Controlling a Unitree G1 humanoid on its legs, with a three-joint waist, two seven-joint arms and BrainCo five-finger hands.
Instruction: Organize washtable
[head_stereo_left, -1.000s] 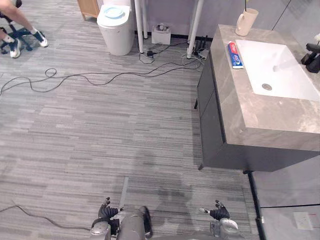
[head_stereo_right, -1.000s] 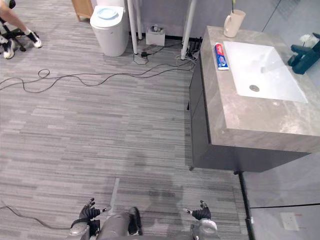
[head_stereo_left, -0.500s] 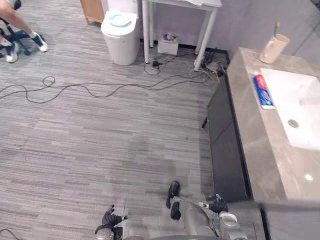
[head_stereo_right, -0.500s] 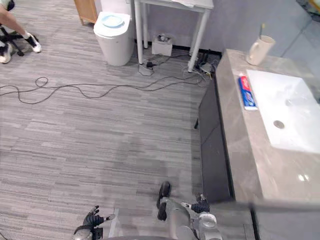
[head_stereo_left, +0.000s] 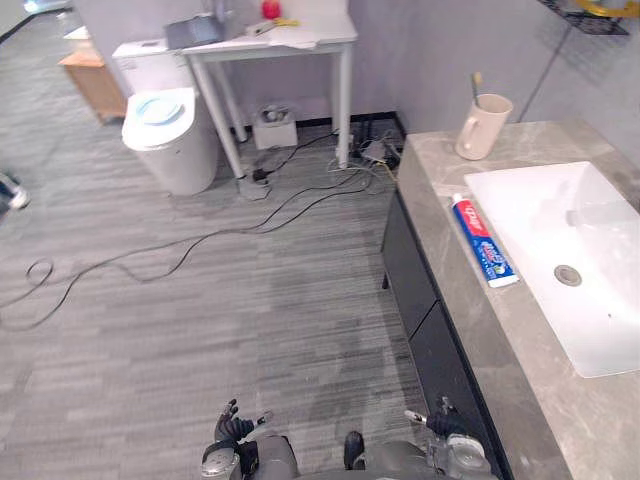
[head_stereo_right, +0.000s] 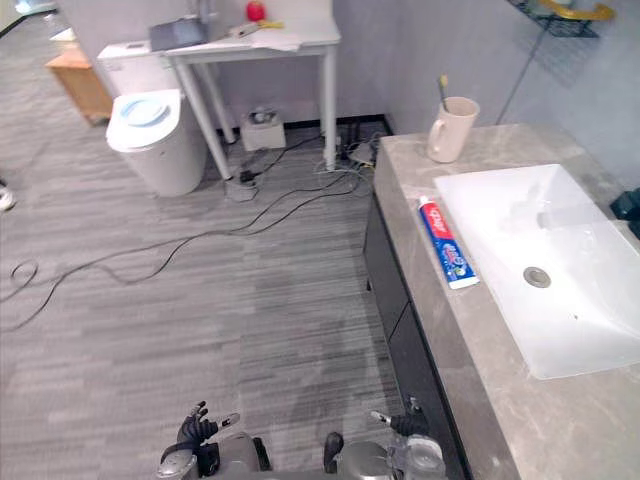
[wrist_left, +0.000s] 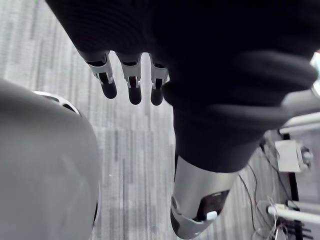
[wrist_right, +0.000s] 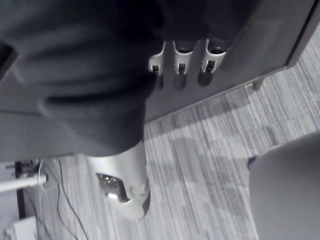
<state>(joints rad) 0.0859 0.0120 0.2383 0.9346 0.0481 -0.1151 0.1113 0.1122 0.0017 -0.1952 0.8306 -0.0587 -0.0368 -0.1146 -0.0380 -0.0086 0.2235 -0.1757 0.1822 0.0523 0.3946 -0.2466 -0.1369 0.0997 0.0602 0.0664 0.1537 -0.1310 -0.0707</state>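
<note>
Both hands are hanging low here, down at the near edge of the eye views. The left hand is sitting over open grey floor, and in its wrist view the fingers are dangling loose and apart, gripping nothing. The right hand is hanging just beside the dark cabinet front of the washtable. Its fingers are likewise relaxed and spread, with nothing in them and that dark panel showing just past them.

Up on the grey stone surface, the toothpaste tube is lying flat, running along the left rim of the white sink, just beside the basin and well apart from either hand. Further back, at the far corner of the surface, the beige cup is standing upright with a toothbrush poking out of it. Cup and tube are sitting apart, with bare stone between them.

Across the room, a white bin is standing on the floor near a second, white surface on thin legs that is carrying a few small items, too small to make out. Cables are trailing over the floor from under it.
</note>
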